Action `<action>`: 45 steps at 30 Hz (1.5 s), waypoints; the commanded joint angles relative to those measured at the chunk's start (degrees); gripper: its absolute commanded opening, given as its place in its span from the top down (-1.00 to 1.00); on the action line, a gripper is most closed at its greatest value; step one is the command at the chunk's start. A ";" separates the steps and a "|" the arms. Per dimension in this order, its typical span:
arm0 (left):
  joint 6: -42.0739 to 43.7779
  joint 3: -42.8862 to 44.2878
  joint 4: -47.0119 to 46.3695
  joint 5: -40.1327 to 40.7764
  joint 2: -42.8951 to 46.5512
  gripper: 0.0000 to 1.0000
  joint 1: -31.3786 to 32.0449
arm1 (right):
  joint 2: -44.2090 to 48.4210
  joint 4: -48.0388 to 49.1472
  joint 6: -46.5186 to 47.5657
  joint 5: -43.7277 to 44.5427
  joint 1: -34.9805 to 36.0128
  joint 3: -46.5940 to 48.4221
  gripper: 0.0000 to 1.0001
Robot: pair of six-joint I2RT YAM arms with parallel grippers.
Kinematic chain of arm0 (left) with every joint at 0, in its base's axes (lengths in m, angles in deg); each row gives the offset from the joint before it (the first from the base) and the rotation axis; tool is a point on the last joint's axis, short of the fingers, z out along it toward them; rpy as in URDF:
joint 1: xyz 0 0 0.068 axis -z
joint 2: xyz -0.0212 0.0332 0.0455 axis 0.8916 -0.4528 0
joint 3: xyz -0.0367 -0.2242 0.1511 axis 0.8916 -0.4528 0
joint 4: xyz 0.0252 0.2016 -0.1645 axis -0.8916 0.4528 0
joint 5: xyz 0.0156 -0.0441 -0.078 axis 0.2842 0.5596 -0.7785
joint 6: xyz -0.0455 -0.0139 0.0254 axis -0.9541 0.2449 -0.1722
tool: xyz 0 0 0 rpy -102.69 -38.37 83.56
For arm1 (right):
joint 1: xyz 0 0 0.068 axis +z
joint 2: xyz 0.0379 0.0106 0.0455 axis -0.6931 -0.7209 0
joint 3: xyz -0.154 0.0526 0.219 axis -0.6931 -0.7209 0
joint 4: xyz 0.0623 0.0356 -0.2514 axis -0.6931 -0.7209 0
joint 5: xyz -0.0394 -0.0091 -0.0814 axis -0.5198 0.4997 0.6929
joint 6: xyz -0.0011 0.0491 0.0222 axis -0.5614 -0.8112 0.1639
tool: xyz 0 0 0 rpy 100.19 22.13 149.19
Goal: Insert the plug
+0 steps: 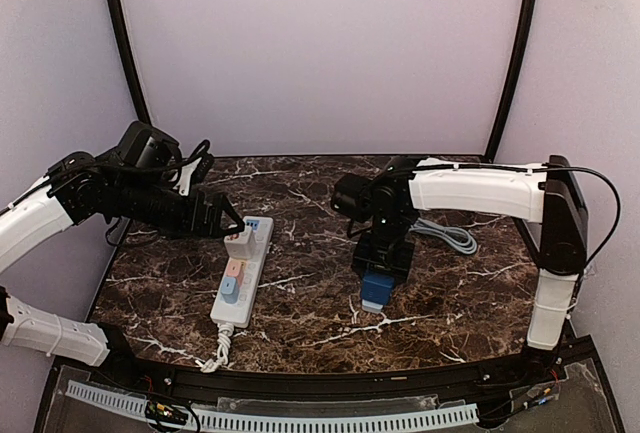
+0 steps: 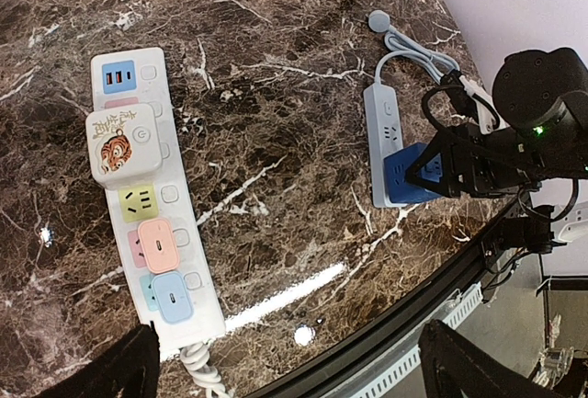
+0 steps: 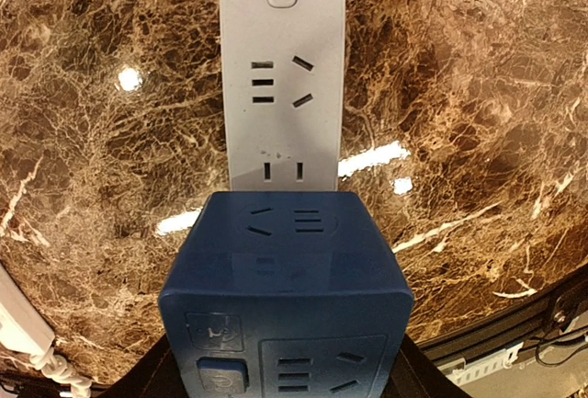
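Currently the right claw [image 1: 381, 268] grips the blue cube plug [image 3: 285, 278] at the near end of the white power strip [image 3: 282, 67] on the counter [image 1: 480, 293]; the left claw [image 1: 232, 221] hangs wide open.

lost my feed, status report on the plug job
Left gripper open, near coloured strip. Right gripper shut on blue cube plug, at end of white strip, seating unclear. Nothing in the way.

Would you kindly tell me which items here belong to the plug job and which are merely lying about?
Job: blue cube plug; white power strip beneath it.
Lying about: pastel power strip; tiger charger plugged into it.
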 commanded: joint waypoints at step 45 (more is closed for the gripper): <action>1.00 -0.90 0.05 0.17 1.00 -0.97 -0.40 | -7.79 2.92 -0.16 -3.59 2.43 -2.02 1.00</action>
